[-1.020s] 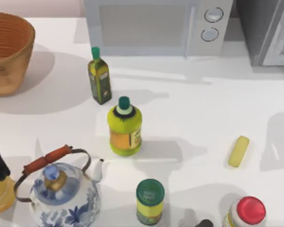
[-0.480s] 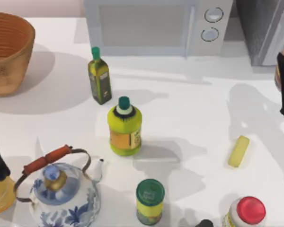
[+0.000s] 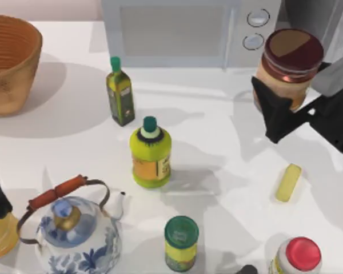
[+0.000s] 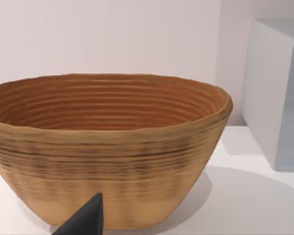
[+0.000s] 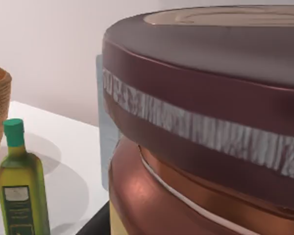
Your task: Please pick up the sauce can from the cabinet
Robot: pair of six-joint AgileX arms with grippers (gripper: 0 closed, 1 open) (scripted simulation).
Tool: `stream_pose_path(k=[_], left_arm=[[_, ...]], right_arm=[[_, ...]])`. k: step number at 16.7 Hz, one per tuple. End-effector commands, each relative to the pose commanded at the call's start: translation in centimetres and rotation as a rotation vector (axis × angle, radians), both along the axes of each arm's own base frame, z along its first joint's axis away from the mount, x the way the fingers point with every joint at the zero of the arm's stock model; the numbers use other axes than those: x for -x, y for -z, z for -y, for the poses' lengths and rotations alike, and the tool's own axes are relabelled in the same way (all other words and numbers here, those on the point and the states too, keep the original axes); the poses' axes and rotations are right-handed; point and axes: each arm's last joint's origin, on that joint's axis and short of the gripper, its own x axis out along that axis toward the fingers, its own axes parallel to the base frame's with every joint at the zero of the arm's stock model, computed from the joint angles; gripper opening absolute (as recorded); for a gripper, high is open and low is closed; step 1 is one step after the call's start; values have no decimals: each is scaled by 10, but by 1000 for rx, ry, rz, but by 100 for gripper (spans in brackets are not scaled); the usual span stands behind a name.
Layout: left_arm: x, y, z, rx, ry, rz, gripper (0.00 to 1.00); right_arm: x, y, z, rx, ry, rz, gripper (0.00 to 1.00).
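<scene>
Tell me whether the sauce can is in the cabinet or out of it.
Out. The sauce can is held upright in the right pincer, above the table in front of the microwave, clear of the cabinet.

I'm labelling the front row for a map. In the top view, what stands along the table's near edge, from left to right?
Blue-and-white kettle → green-lidded yellow jar → red-capped white container.

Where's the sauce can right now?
In the top view the sauce can is at the back right, held in the right gripper just in front of the microwave knobs, with the cabinet behind it.
</scene>
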Motion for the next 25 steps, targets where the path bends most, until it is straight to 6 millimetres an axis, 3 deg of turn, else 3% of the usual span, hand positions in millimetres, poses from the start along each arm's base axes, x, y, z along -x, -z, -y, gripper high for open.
stream_pose_path(k=[4,7,15,25], left_arm=[[0,0,0,0,0,0,100],[0,0,0,0,0,0,100],[0,0,0,0,0,0,100],[0,0,0,0,0,0,100]], right_arm=[[-14,45,-19,15,-82,-25,0],[-17,66,-26,22,-116,-36,0],[-19,72,-28,23,-119,-42,0],[-59,96,-68,24,-122,-39,0]])
